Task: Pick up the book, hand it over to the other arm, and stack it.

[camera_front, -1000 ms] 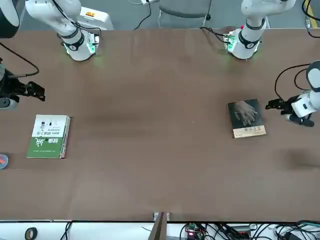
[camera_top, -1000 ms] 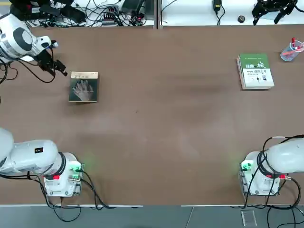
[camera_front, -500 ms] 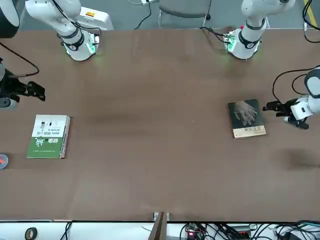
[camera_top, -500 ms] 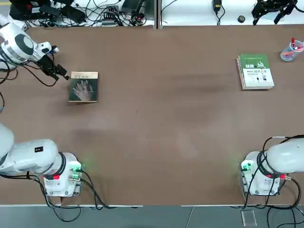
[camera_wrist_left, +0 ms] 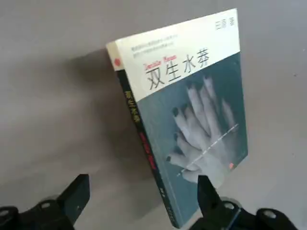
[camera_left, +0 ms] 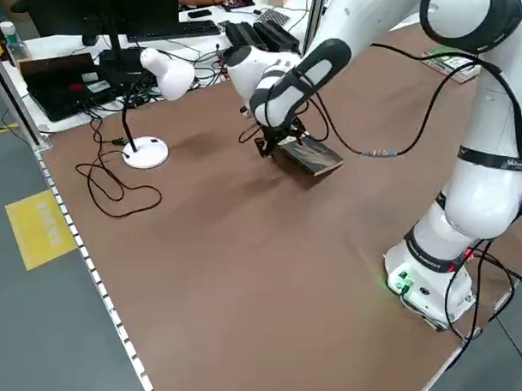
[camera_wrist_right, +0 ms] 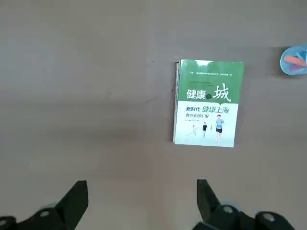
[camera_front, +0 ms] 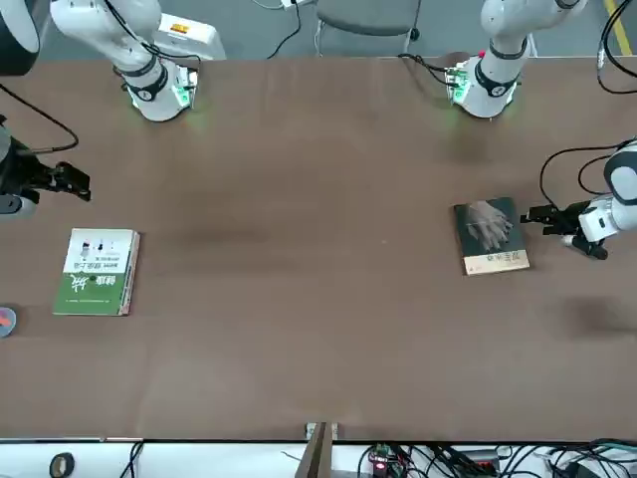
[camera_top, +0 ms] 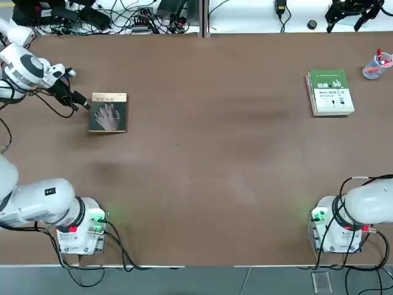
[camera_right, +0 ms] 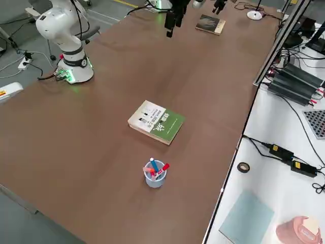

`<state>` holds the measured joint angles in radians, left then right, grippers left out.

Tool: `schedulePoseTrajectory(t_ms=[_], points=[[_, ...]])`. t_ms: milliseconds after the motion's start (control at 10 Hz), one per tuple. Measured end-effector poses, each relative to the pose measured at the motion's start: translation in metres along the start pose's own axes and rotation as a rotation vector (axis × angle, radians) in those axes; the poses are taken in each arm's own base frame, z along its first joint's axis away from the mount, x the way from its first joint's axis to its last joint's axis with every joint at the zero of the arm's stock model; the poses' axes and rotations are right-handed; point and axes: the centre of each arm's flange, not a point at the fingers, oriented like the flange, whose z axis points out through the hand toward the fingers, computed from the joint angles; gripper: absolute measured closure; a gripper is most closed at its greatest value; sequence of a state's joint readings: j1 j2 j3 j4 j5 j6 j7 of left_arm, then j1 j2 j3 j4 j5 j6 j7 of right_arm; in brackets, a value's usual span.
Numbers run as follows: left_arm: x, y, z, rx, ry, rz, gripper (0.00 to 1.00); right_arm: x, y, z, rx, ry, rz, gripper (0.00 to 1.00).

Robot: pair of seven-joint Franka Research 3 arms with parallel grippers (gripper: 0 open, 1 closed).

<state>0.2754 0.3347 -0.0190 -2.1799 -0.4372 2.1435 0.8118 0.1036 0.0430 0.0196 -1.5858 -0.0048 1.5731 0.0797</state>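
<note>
Brown table [camera_top: 184, 153] on a grey floor [camera_left: 76, 326]; grey chair [camera_front: 368, 14] beside it; white desk [camera_right: 284, 203] adjoining.

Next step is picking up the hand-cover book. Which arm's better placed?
Left, I'd say: its gripper hovers beside the book, fingers open. The right gripper is over by the green-and-white book.

Can spot a blue cup [camera_right: 155, 181] of markers [camera_right: 154, 164] on the brown counter [camera_right: 101, 142] — plus a white lamp [camera_left: 167, 74], lol. Over on the white counter [camera_right: 279, 188]: got a dark ring [camera_right: 243, 163] near a pale blue sheet [camera_right: 248, 218] — neat.
</note>
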Motion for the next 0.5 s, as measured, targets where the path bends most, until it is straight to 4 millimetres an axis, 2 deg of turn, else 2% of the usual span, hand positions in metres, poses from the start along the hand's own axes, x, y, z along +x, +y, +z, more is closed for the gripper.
schedulePoseTrajectory(t_ms=[500], points=[[-0.001, -0.008, 0.014, -0.044, 0.011, 0.004, 0.02, -0.001, 0.000, 0.001, -0.001, -0.012, 0.000, 0.00]])
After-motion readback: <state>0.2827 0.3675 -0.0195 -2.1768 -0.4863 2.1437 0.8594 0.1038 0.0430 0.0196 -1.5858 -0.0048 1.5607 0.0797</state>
